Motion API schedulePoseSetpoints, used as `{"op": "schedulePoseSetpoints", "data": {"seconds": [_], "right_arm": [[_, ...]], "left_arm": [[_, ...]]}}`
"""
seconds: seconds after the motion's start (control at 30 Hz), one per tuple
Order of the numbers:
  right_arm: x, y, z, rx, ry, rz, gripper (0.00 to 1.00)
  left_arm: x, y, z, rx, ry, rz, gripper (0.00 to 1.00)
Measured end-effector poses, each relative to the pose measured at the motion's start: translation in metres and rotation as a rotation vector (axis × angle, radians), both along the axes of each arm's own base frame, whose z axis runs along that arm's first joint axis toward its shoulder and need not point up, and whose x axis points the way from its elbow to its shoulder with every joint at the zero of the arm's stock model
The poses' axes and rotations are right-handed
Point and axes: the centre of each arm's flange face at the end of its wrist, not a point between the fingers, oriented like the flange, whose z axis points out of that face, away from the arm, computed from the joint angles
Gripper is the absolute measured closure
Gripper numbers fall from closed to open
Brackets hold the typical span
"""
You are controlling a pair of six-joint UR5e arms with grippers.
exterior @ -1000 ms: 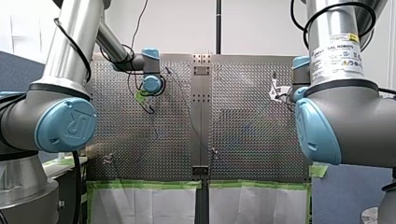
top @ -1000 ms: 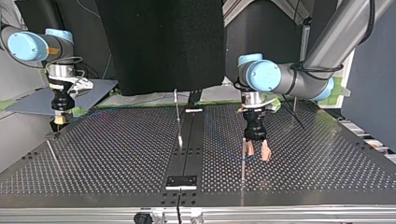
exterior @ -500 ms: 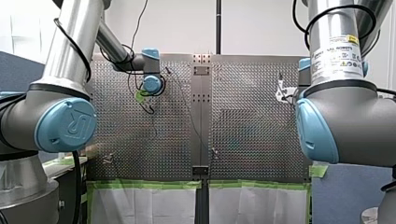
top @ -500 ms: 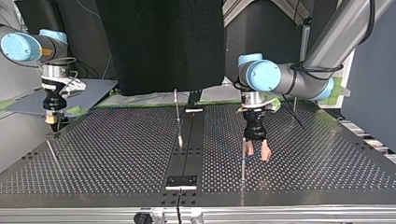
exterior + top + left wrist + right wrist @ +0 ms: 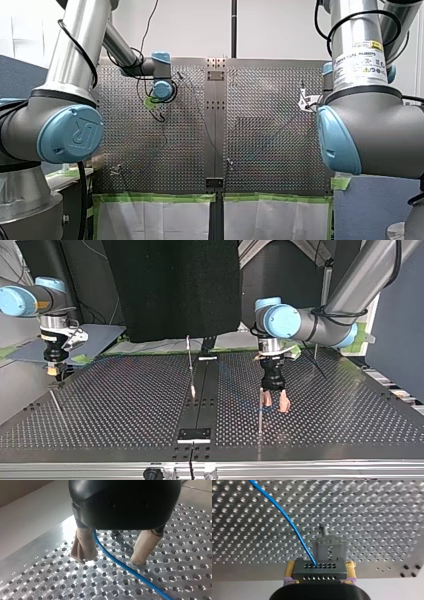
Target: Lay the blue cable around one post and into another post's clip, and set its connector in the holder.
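Looking from the top view's left: my right gripper (image 5: 55, 372) hangs over the table's (image 5: 125, 405) far corner. Its wrist view shows the yellow pads (image 5: 290, 567) clamped on either side of the connector (image 5: 320, 571), a grey blocky thing with two rows of little holes. The metal holder (image 5: 329, 546) stands just ahead of it on the perforated plate, and the connector isn't in it yet. The blue cable (image 5: 287, 520) goes into the connector's upper row and curves away over the holes. Over at the right, my left gripper (image 5: 276, 402) sits beside a thin post (image 5: 260, 415). Its beige pads (image 5: 83, 542) are spread wide, tips down near the plate, with the cable running loose between them, closer to one pad.
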Motion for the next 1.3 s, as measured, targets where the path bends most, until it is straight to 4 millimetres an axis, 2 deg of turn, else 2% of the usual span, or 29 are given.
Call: {"op": "schedulePoseSetpoints", "data": {"seconds": [0.83,1.3], "right_arm": [[-0.019,-0.023,0.028,0.065,-0.011,0.036,1.00],[-0.015,-0.042,0.015,0.082,0.012,0.070,1.00]], "left_arm": [[0.001,0.002,0.000,0.003,-0.001,0.007,0.02],[0.002,0.004,0.000,0.002,-0.002,0.010,0.02]]}}
